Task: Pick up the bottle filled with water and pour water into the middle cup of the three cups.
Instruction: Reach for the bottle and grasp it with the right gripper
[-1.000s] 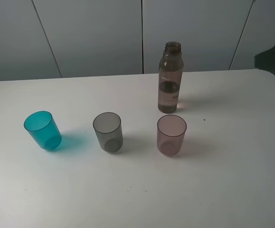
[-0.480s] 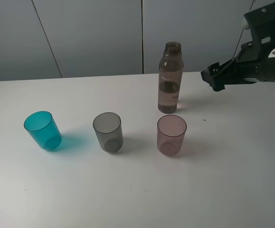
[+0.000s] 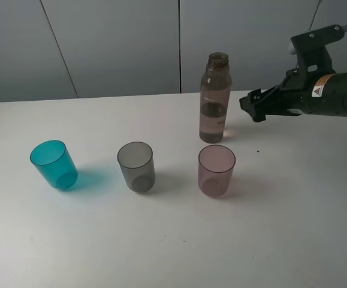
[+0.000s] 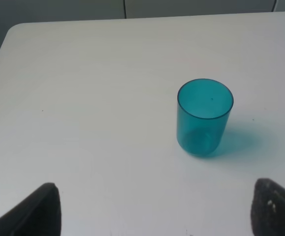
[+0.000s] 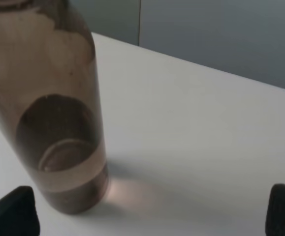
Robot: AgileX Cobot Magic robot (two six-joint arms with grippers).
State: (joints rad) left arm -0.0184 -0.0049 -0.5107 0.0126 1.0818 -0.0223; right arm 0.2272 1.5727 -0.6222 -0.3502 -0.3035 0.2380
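The smoky brown bottle [image 3: 215, 99] stands upright and capless at the back of the white table, partly filled with water; it fills the left part of the right wrist view [image 5: 48, 113]. Three cups stand in a row in front: teal [image 3: 54, 165], smoky grey middle cup [image 3: 136, 166], pinkish-mauve [image 3: 216, 170]. My right gripper [image 3: 252, 108] is open, a short way to the right of the bottle, apart from it; its fingertips [image 5: 12, 216] show wide apart. My left gripper [image 4: 152, 216] is open, with the teal cup [image 4: 204, 118] ahead of it; it is out of the exterior view.
The white table [image 3: 293, 210] has its back edge just behind the bottle, with a grey panelled wall [image 3: 119, 42] behind. The right arm [image 3: 329, 93] hangs over the table's back right.
My right arm has come in from the right edge and moved left toward the bottle. Bottle and cups have not moved.
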